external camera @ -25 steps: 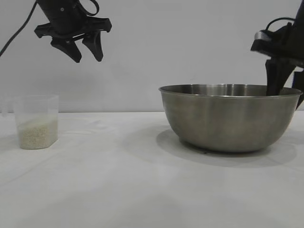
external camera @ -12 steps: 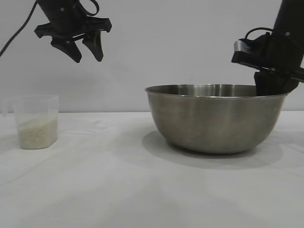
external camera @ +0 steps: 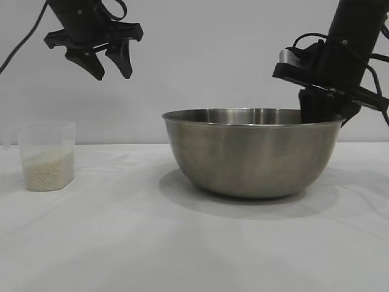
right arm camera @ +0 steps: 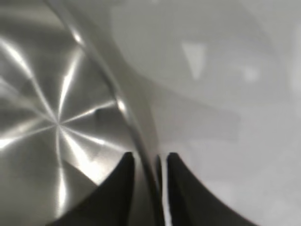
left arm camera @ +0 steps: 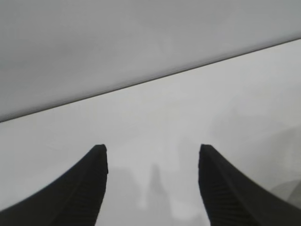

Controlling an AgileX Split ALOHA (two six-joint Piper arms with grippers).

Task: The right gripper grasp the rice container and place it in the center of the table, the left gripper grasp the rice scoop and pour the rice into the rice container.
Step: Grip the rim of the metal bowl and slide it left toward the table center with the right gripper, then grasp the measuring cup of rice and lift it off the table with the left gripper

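The rice container [external camera: 252, 155] sits on the table [external camera: 194, 243] a little right of centre, and the right gripper [right arm camera: 149, 176] straddles its far-right rim, one finger inside, one outside, pinched close on the thin edge, so the placing step looks all but finished. Off to the left stands the rice scoop [external camera: 47, 156] with its rice [external camera: 47, 171], well apart. The left gripper [external camera: 109, 64] hangs above it half open and empty; it'll need to drop down and take the scoop once the right lets go.

Steel-grey rice container [external camera: 252, 155]; clear rice scoop [external camera: 47, 155]; cream rice [external camera: 47, 170].
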